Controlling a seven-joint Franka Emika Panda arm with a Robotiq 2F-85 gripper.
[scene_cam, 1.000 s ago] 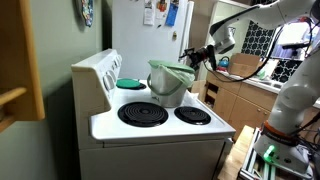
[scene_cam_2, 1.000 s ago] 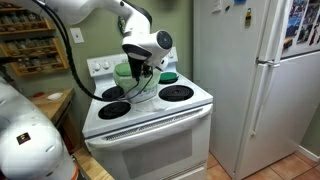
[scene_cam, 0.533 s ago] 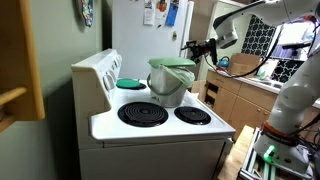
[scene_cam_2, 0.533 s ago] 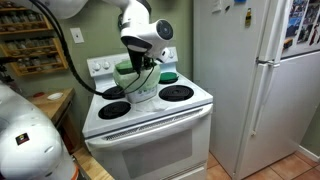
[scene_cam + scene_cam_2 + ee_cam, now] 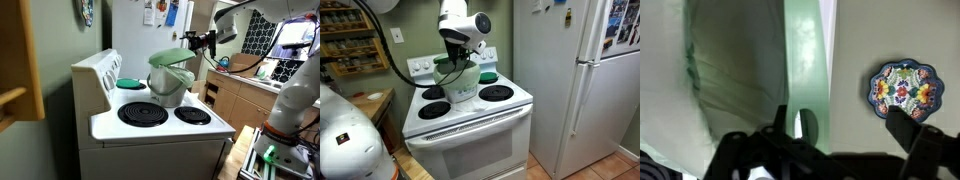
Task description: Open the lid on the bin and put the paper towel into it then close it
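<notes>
The grey-white bin (image 5: 168, 88) stands on the stove between the burners and also shows in an exterior view (image 5: 463, 86). Its pale green lid (image 5: 173, 57) is tilted up on its hinge, partly open. In the wrist view the lid (image 5: 805, 60) is edge-on, with the bin's lined inside (image 5: 730, 80) to its left. My gripper (image 5: 196, 41) is at the lid's raised edge, above the bin. Its fingers (image 5: 845, 125) are spread wide, and one finger is against the lid's rim. I cannot make out the paper towel.
A flat teal dish (image 5: 130, 83) lies on the back burner beside the bin. The white stove (image 5: 160, 125) has a raised back panel (image 5: 98, 72). A fridge (image 5: 570, 80) stands beside it. A painted plate (image 5: 902, 88) hangs on the wall.
My gripper has risen over the bin. The lid has swung up with it, from nearly flat on the bin to tilted open.
</notes>
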